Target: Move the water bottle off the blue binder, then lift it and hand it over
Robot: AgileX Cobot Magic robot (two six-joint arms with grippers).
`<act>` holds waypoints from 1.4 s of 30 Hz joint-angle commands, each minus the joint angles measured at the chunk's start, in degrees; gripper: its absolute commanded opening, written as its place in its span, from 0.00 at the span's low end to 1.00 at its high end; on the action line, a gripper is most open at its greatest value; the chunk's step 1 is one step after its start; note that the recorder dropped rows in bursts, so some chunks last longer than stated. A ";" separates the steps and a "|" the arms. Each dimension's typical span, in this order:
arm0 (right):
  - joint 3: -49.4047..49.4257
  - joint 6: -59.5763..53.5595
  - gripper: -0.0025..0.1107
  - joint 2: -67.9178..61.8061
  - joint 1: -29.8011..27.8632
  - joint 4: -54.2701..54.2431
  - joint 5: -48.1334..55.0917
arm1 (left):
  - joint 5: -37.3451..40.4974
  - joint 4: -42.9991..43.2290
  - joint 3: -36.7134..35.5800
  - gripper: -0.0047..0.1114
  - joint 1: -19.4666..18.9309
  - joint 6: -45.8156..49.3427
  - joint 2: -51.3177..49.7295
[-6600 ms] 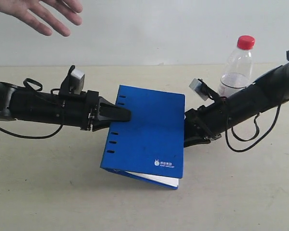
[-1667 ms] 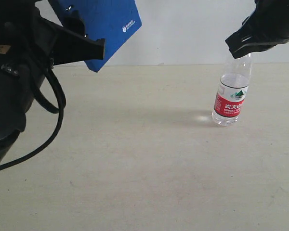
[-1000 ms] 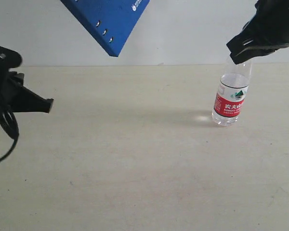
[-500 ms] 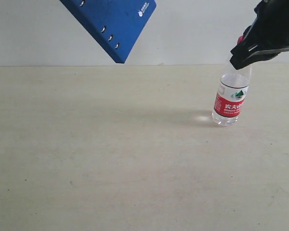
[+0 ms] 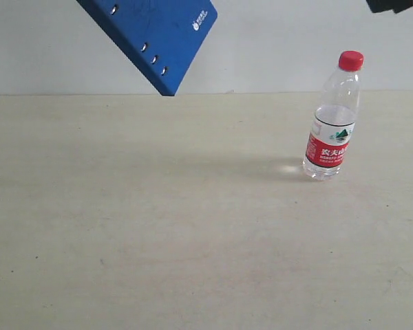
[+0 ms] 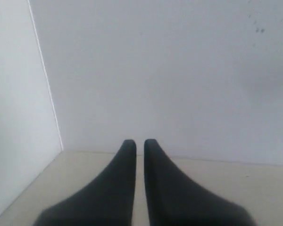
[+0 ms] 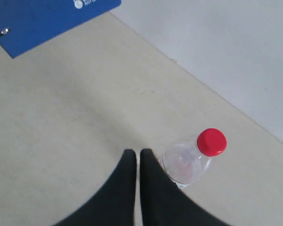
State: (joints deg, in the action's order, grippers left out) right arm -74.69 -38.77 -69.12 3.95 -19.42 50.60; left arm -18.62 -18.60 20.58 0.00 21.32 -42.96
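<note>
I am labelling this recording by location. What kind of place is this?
Probably a robot test bench: a beige table against a plain white wall, only a water bottle standing on it, a blue binder in the air, the black left gripper and right gripper.

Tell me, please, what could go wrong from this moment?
1. The bottle stands upright and narrow; the shut right pincer is above it, and a low sideways move might tip it.
2. The binder hangs tilted in the air, its holder out of view; if released, it could fall onto the table.
</note>
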 commanded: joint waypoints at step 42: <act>0.09 3.24 0.02 23.47 0.07 1.49 5.55 | 30.50 -3.07 -20.58 0.09 -2.26 -28.43 31.60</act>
State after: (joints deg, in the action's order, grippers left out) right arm -74.69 -37.41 -48.63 3.95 -19.81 55.89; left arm 11.85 -20.80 0.20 -2.15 -6.61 -11.45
